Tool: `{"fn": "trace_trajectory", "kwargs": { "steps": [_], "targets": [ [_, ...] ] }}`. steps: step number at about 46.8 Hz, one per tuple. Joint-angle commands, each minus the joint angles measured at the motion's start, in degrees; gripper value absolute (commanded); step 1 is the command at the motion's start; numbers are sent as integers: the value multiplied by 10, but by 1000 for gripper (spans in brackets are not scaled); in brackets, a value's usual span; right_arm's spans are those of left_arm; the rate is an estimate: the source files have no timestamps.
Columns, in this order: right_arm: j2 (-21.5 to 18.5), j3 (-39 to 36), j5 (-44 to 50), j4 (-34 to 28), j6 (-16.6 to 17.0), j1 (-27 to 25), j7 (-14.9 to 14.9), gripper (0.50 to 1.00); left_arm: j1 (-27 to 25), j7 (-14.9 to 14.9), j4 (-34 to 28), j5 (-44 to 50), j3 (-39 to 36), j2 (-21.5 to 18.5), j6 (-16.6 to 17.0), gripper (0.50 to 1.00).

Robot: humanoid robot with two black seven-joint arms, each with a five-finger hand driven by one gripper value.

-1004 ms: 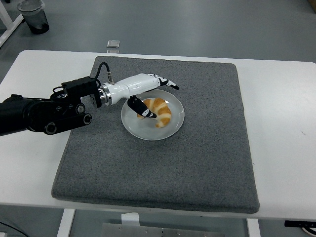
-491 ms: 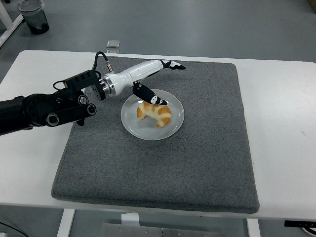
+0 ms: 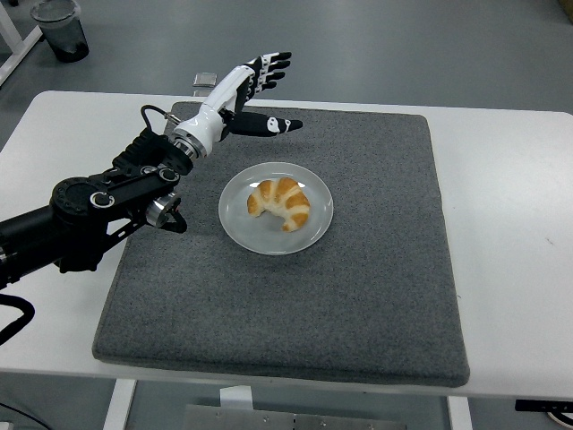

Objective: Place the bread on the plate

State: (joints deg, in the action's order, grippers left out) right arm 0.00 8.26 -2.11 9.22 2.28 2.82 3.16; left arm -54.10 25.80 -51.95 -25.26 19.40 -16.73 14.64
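Observation:
A golden croissant (image 3: 281, 202) lies on the white plate (image 3: 318, 227) near the middle of the grey mat. My left hand (image 3: 261, 94) hovers above the mat's far left part, beyond the plate and well clear of the bread. Its fingers (image 3: 272, 65) are spread and the thumb (image 3: 276, 126) sticks out toward the right, with nothing held. The black left arm (image 3: 85, 210) comes in from the left edge. No right arm shows.
The grey mat (image 3: 376, 269) covers most of the white table (image 3: 506, 224). A small clear object (image 3: 205, 81) sits just past the table's far edge. A dark bin (image 3: 61, 29) stands on the floor at the top left.
My left hand has let go of the croissant, risen off the plate and swung back to the far left. The croissant stays on the plate.

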Motion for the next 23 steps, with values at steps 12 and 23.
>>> {"fn": "trace_trajectory", "kwargs": {
  "steps": [12,23],
  "targets": [
    [0,0,0,0,0,0,0,930,0,-8,52,239,31,1,-87,988],
    [0,0,0,0,0,0,0,930,0,-14,97,351,38,11,-116,988]
  ]
}}
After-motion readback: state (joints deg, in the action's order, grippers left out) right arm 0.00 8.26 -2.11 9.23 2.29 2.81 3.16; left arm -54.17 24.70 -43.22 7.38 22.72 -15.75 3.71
